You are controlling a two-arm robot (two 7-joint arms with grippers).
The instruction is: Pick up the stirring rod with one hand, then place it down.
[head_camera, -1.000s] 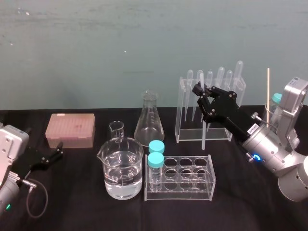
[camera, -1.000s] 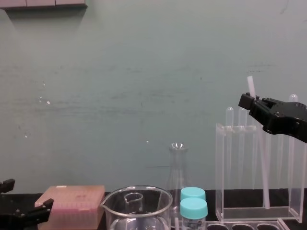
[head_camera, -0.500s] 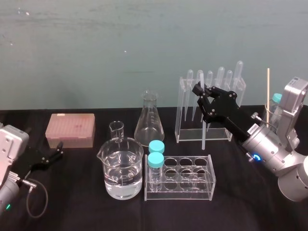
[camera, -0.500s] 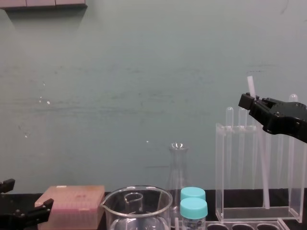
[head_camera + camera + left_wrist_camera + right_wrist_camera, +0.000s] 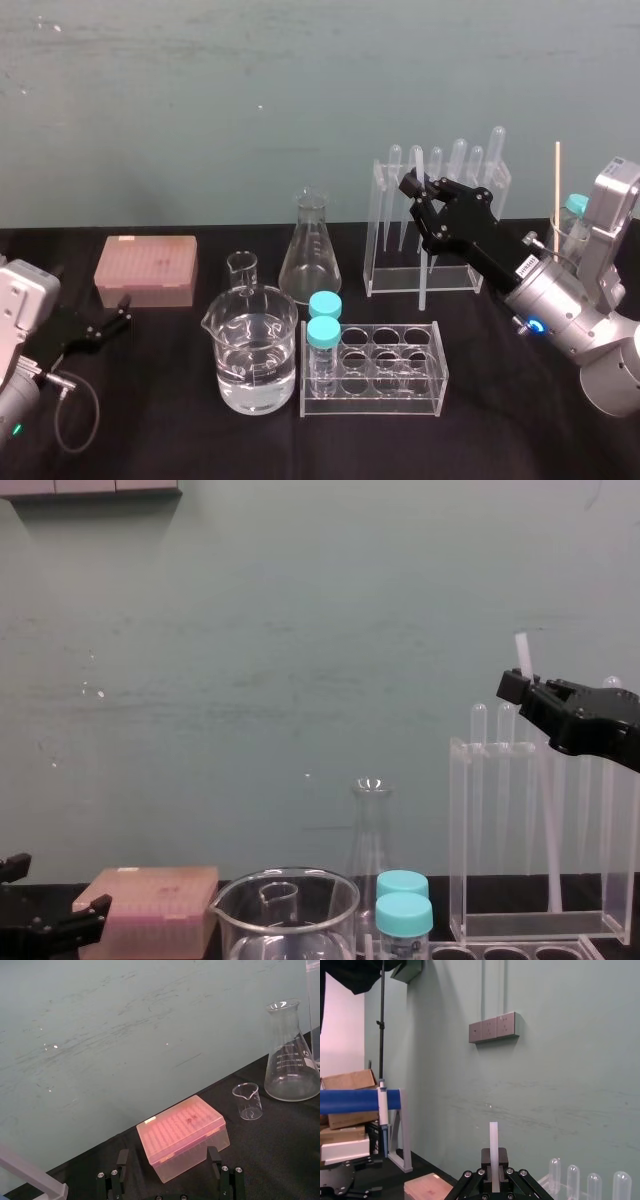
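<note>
Risen slightly since a second ago, my right gripper (image 5: 412,187) clamps the upright stirring rod (image 5: 421,285) at 2 o'clock before the rack (image 5: 380,225); advise setting it down; left gripper (image 5: 105,325) idles spread at 8 o'clock.

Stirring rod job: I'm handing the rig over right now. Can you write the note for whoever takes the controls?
The right gripper is shut on the stirring rod near its upper end, holding it roughly upright in front of the clear rack.
The left gripper is parked low at the left of the table, near the pink box, with its fingers open and holding nothing.
Done: the rod is grasped, and its lower end is off the table.
Left: set the rod down and let go.
</note>
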